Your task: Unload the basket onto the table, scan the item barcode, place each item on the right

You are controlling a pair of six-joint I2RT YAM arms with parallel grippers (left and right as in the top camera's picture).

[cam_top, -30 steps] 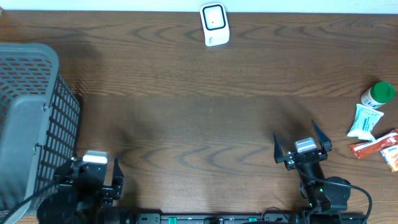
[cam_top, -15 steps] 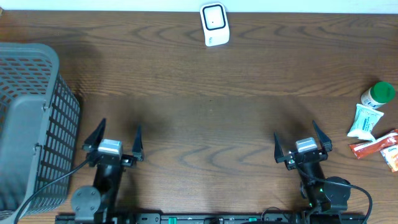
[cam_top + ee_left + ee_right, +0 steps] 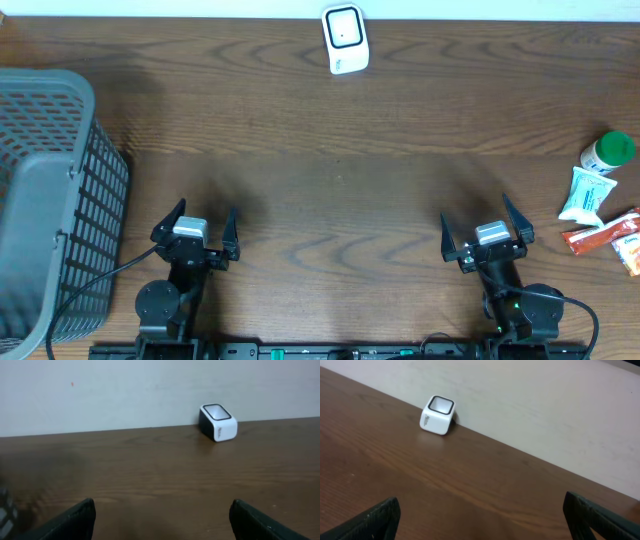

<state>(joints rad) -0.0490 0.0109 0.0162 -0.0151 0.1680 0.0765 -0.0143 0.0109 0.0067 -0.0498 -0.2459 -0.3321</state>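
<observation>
Left hand (image 3: pixel 205 211), right hand (image 3: pixel 475 210) both spread apart, empty. Packets (image 3: pixel 585 195) crowd bottle (image 3: pixel 608 152) at far right; careless grab could topple bottle.

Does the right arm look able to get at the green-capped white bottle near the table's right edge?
Probably yes. The right gripper has open, empty jaws, and only bare wooden table lies between it and the green-capped white bottle; the white tube beside it may crowd the grasp.

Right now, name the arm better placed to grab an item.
Right. The bottle, tube and packets lie far right, nearest the right arm; the left arm sits by the basket.
</observation>
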